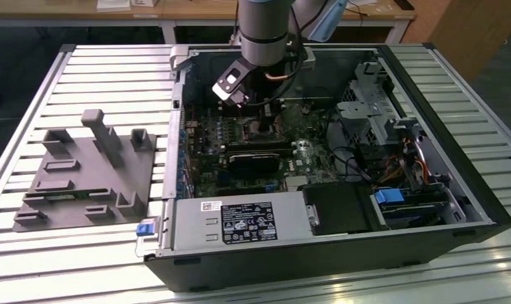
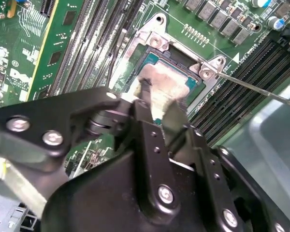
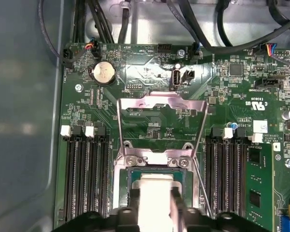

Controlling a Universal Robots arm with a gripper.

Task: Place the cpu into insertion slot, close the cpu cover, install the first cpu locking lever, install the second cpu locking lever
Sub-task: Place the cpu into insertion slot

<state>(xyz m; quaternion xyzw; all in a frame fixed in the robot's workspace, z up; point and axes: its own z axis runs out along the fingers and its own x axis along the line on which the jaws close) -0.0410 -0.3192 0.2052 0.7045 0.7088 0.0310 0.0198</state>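
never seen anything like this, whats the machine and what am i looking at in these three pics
The machine is a robot arm with a gripper at its end, reaching into an open computer case that lies on a slatted metal table. The exterior view comes from a camera standing off the arm. The two wrist views come from cameras riding on the arm, looking at the green motherboard inside the case. Beside the case, on the exterior view's left, sits a grey holder tray. In both wrist views the gripper is right at the cpu, the small silver-topped chip lying in its socket. The cpu cover, a thin silvery frame, is swung open. I cannot tell whether the chip is gripped.
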